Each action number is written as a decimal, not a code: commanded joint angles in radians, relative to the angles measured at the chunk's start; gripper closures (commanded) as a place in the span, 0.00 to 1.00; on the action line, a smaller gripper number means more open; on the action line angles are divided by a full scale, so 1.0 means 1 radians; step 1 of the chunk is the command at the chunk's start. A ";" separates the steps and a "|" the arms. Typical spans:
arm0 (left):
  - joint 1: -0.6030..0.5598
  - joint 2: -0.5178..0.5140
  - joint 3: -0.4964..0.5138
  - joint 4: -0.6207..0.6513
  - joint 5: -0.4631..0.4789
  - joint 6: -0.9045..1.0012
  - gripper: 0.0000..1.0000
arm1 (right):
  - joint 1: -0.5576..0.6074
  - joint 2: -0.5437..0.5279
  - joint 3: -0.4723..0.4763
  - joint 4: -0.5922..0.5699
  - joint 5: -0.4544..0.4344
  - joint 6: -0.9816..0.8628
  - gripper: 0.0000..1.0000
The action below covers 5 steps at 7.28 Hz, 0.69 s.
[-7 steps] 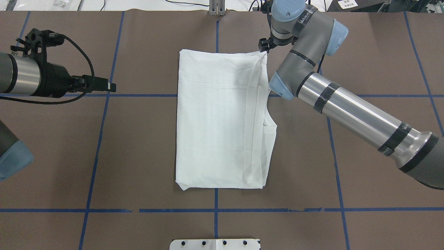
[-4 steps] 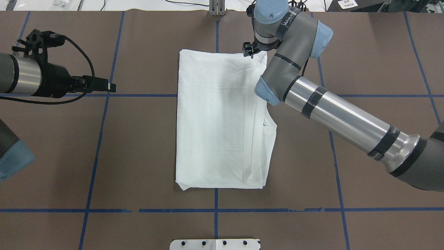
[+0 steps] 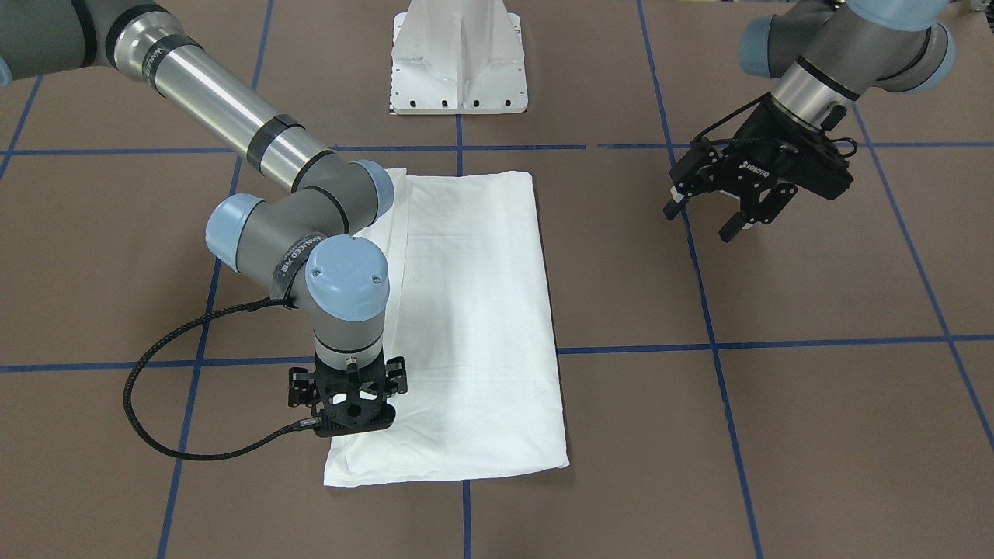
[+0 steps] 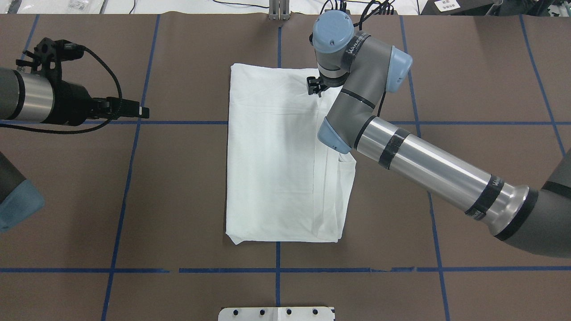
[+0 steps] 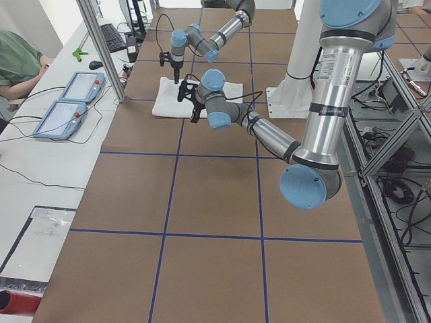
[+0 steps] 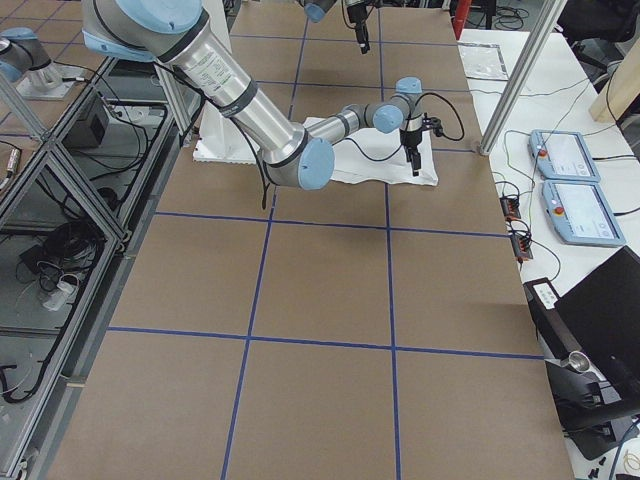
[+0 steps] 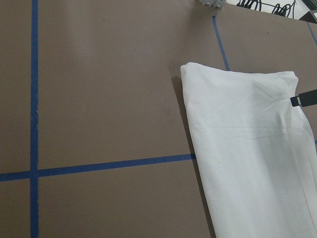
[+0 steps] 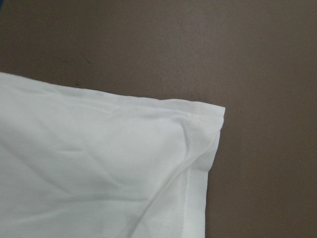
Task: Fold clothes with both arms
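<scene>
Hovering over the T-shirt's (image 4: 272,156) far right corner, mid-counter (image 4: 178,200), the right arm's (image 4: 419,156) jaws are spread; the left arm's (image 4: 35,100) are spread, idle; all corner layers should be pinched together.

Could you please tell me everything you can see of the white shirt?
The white shirt is plain, thin-looking cloth, folded into a long rectangle, flat on the brown table across its blue tape lines. In the overhead view a folded-in strip with a stitched hem runs down its right side, where a lower layer juts out. Faint creases show, no print. The right gripper is over it near its far right corner; contact is unclear.
</scene>
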 commanded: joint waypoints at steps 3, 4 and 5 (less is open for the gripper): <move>0.000 -0.003 0.000 0.001 0.000 0.000 0.00 | -0.014 0.003 -0.007 -0.022 -0.009 0.004 0.00; 0.000 -0.006 0.000 0.001 0.000 -0.001 0.00 | -0.016 0.000 -0.011 -0.022 -0.009 0.002 0.00; 0.000 -0.012 0.002 0.002 0.000 0.000 0.00 | -0.014 -0.005 -0.011 -0.022 -0.009 0.001 0.00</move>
